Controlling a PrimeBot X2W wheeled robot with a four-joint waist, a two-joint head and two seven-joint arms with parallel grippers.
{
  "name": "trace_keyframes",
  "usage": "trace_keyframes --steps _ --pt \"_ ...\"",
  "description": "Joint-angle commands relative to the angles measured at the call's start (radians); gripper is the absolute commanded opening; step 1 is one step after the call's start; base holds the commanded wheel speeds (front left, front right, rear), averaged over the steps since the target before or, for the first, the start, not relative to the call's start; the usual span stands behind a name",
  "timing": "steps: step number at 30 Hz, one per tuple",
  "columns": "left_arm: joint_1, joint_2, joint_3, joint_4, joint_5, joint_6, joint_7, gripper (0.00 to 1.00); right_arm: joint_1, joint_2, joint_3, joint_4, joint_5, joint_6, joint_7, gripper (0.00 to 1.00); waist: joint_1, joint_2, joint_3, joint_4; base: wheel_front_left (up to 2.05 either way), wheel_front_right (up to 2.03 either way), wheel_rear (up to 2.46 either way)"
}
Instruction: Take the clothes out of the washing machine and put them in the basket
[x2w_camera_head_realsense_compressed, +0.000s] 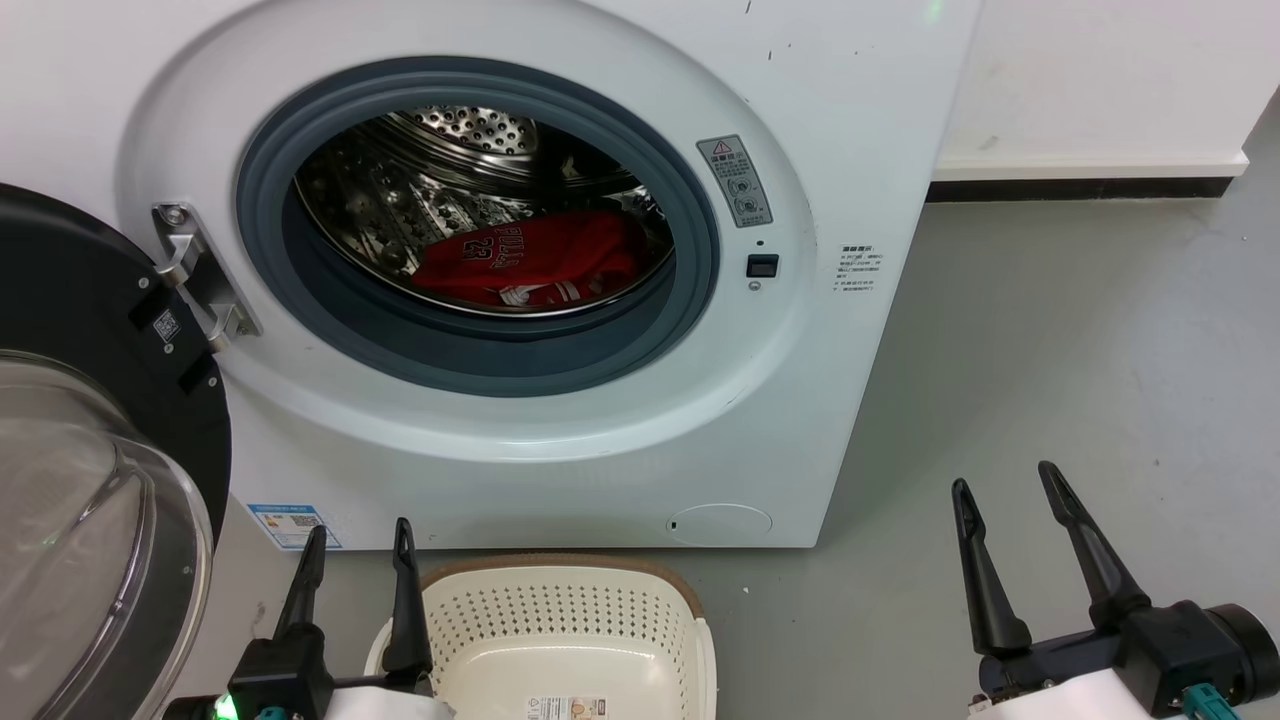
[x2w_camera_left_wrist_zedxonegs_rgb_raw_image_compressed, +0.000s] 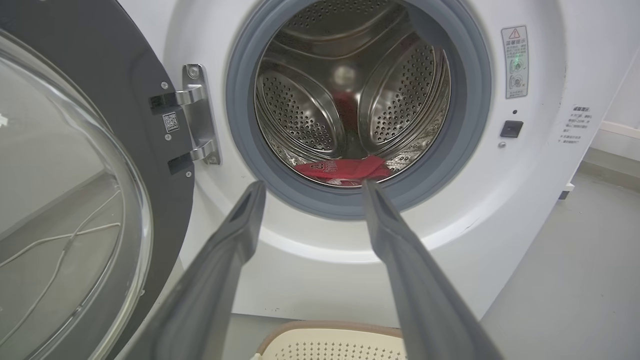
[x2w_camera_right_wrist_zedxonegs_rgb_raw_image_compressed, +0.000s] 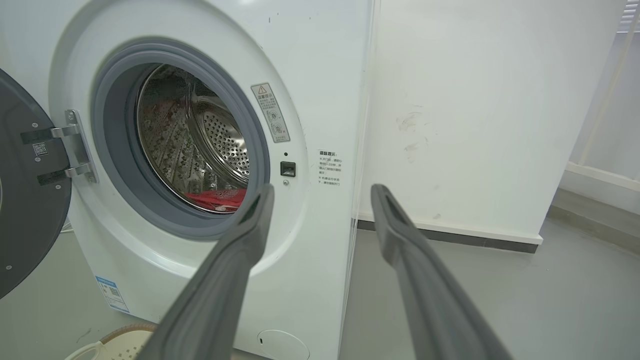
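Note:
The white washing machine (x2w_camera_head_realsense_compressed: 560, 440) stands with its door swung open to the left. Red clothes (x2w_camera_head_realsense_compressed: 535, 260) with white lettering lie at the bottom of its steel drum; they also show as a red strip of clothes (x2w_camera_left_wrist_zedxonegs_rgb_raw_image_compressed: 345, 170) and clothes (x2w_camera_right_wrist_zedxonegs_rgb_raw_image_compressed: 217, 199) in the wrist views. The cream basket (x2w_camera_head_realsense_compressed: 565, 610) sits on the floor right in front of the machine, empty but for a label sticker. My left gripper (x2w_camera_head_realsense_compressed: 360, 535) is open beside the basket's left rim. My right gripper (x2w_camera_head_realsense_compressed: 1005, 480) is open over bare floor to the right, empty.
The open door (x2w_camera_head_realsense_compressed: 90, 480), black-rimmed with a clear glass bowl, juts out at the left close to my left arm. Grey floor (x2w_camera_head_realsense_compressed: 1080, 380) stretches to the right of the machine. A white wall with a dark baseboard (x2w_camera_head_realsense_compressed: 1080, 188) runs behind.

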Motion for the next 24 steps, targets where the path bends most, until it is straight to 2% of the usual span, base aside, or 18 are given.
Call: trace_keyframes --steps 1,6,11,24 --pt "-0.004 0.002 0.001 0.004 -0.002 -0.002 -0.003 1.00 0.002 0.003 0.000 0.003 0.004 -0.001 -0.002 1.00 0.0000 0.0000 0.001 -0.001 0.00 0.00 0.00" --pt "-0.052 0.002 0.014 0.039 0.004 -0.019 -0.003 1.00 -0.010 0.003 0.001 0.002 0.005 -0.001 -0.002 1.00 0.0000 0.0000 0.011 -0.008 0.00 0.00 0.00" --pt "-0.151 0.010 0.044 0.106 0.017 -0.055 -0.003 1.00 -0.025 0.003 0.002 -0.006 0.004 -0.001 -0.002 1.00 0.0000 0.0000 0.036 -0.020 0.00 0.00 0.00" --pt "-0.560 0.097 0.088 0.345 0.044 -0.127 -0.003 1.00 -0.112 0.003 -0.004 -0.035 0.003 -0.001 -0.002 1.00 0.0000 0.0000 0.215 -0.086 0.00 0.00 0.00"
